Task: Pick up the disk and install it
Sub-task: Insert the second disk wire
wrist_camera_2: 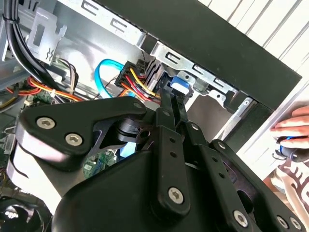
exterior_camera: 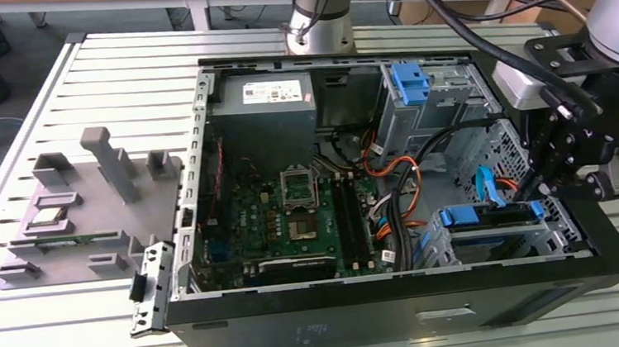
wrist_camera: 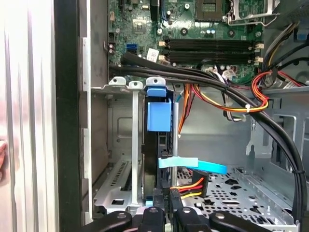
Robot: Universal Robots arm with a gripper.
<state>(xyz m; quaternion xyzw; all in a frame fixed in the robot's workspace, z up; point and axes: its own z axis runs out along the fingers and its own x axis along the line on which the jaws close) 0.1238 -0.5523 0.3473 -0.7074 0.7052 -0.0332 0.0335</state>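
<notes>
The hand (wrist_camera: 166, 212) is closed on nothing, close by the edge of the disk (wrist_camera: 157, 145), which stands on edge in the drive cage (wrist_camera: 120, 145) at the front corner of the open computer case (exterior_camera: 408, 294), its blue rail (wrist_camera: 158, 116) seated between the cage's metal guides. The disk is probably stiff, fairly heavy for its size and sensitive to knocks; its smooth metal faces could slip, so the narrow rear edge or the rails seem the safest hold. Just beside it run a light-blue data cable (wrist_camera: 193, 164) and red-yellow power wires (wrist_camera: 190, 186). Thick black cables (wrist_camera: 203, 79) cross above the cage, crowding the approach. The motherboard (exterior_camera: 290, 216) lies further in, and a grey fixture tray (exterior_camera: 79, 200) sits on the bench (exterior_camera: 113, 65).
</notes>
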